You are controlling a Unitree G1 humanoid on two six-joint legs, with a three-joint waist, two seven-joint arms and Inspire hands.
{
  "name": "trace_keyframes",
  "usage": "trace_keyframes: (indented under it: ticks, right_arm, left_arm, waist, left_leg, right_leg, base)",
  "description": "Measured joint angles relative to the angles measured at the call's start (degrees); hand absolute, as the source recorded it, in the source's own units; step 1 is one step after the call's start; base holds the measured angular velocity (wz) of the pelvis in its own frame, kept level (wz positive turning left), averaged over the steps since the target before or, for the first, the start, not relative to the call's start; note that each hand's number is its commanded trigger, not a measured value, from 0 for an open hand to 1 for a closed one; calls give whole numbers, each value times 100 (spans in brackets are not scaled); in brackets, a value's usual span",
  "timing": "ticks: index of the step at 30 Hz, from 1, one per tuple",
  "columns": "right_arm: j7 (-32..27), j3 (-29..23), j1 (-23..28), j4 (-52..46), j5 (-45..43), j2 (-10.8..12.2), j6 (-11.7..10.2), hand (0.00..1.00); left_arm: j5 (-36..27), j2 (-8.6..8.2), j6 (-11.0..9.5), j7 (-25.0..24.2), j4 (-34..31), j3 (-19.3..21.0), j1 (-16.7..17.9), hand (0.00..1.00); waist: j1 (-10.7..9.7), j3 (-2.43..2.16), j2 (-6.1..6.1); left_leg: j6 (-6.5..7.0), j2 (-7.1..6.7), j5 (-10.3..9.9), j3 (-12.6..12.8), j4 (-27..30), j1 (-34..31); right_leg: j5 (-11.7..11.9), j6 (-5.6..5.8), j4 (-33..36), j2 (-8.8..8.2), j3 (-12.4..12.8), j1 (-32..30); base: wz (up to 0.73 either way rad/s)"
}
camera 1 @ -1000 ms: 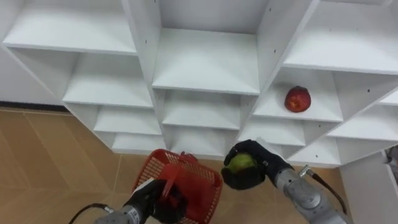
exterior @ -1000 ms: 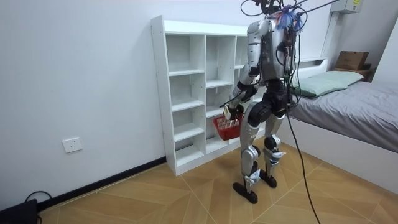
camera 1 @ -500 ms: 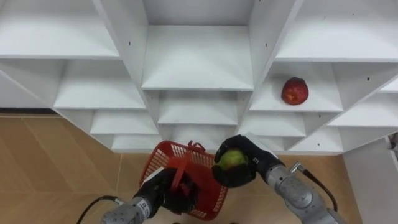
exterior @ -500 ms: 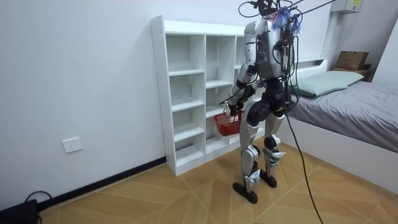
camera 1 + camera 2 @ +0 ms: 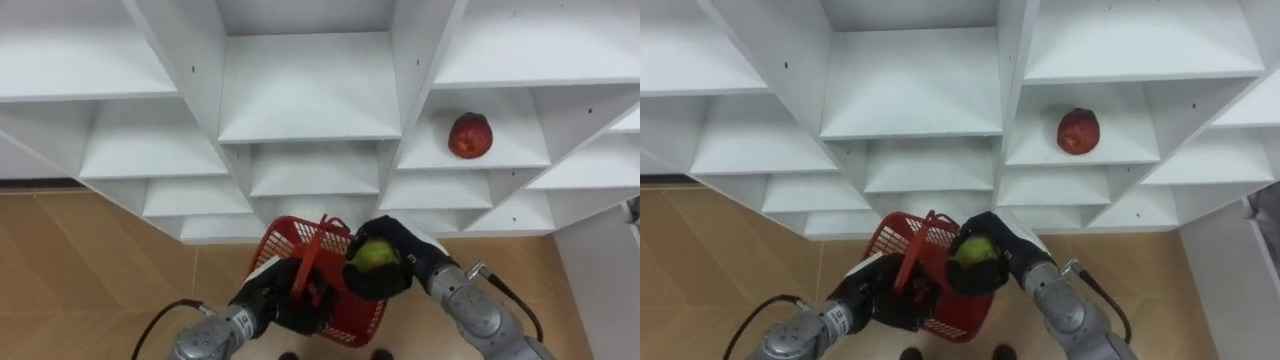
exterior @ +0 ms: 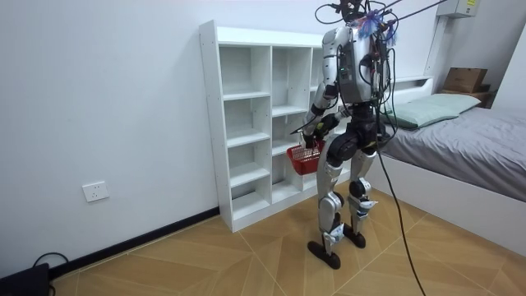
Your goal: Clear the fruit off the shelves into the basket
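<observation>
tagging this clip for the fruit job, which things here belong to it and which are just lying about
Job:
green fruit, held in the right hand
basket, held in the left hand
red fruit, on a closet shelf

Lying about:
bed
pillow
box
wall socket

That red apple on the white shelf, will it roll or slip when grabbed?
The round red apple would probably roll if nudged, since it sits loose on the flat white shelf board. Its skin looks smooth, so a loose hold might let it slip.
</observation>
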Motion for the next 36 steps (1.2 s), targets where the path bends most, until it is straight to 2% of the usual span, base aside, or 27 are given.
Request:
trace_keyframes:
  ticks: [4, 6, 10, 15, 17, 18, 19, 24, 29, 33, 36]
  right_arm:
    - [-89, 71, 0, 72, -58, -2, -6, 100]
    - [-166, 80, -3, 148, -55, -2, -55, 100]
    - [-346, 139, -2, 197, -52, -3, -173, 100]
    - [-505, 144, -43, 265, -57, -7, -193, 100]
    - [-537, 184, -137, 425, -45, 1, -232, 73]
    - [-542, 184, -203, 495, -30, -4, -227, 16]
    - [-546, 184, -228, 536, -26, -5, -226, 0]
    - [-521, 202, -430, 894, -50, -2, -223, 0]
    - [-394, 460, -452, 1183, -59, 13, -196, 0]
    - [-325, 537, -454, 1197, -64, 17, -167, 0]
    - [-320, 536, -458, 1196, -72, 18, -166, 0]
  left_arm:
    - [-89, -1, 0, -97, -90, -180, 3, 100]
    - [-91, 57, 0, -149, -175, -266, 3, 100]
    - [-92, 125, 0, -150, -270, -289, 5, 100]
    - [-123, 134, 0, -150, -363, -332, 1, 100]
    - [-289, 163, 0, -154, -365, -386, -11, 100]
    - [-385, 166, 0, -175, -382, -400, -16, 100]
    - [-443, 167, 0, -200, -390, -415, -22, 100]
    - [-763, 178, 0, -376, -410, -508, -98, 100]
    - [-1003, 103, 0, -496, -515, -620, -278, 100]
    - [-1003, 91, 0, -512, -662, -698, -330, 100]
    - [-1002, 75, 0, -588, -729, -722, -329, 100]
  waist:
    - [8, 4, 4]
    - [17, 6, 3]
    - [10, 6, 2]
    - [10, 13, -2]
    - [2, 33, 7]
    - [-4, 58, 19]
    - [-3, 65, 26]
    - [6, 68, 28]
    - [5, 76, 20]
    - [13, 100, -3]
    - [29, 101, -3]
  left_leg:
    - [-2, 6, -1, 34, -2, 2]
    - [-1, 11, -1, 89, -23, 21]
    - [-1, 12, -2, 135, -57, 30]
    - [-2, 13, -3, 171, -89, 29]
    - [-2, 17, -7, 182, -84, 22]
    - [-3, 21, -12, 184, -75, 1]
    - [-3, 25, -12, 184, -74, -10]
    - [-8, 49, -14, 214, -66, -114]
    - [-11, 83, -16, 268, -17, -159]
    - [-32, 100, -31, 284, 3, -169]
    - [-36, 116, -33, 282, 8, -171]
  right_leg:
    - [2, -3, 3, 5, 31, -16]
    - [2, -3, 17, 5, 67, -32]
    - [3, -2, 23, 13, 117, -66]
    - [2, -2, 13, 13, 135, -98]
    - [3, -2, 2, 16, 147, -100]
    - [5, -2, -2, 18, 146, -113]
    - [11, -3, -12, 20, 144, -120]
    - [38, -19, -32, 48, 182, -235]
    - [38, -22, 2, 50, 202, -286]
    - [31, -38, 11, 79, 205, -295]
    - [40, -54, 16, 95, 208, -297]
  base:
    - [-4]
    - [-9]
    - [-8]
    - [-2]
    - [-2]
    - [0]
    - [0]
    - [-4]
    - [-4]
    - [0]
    - [0]
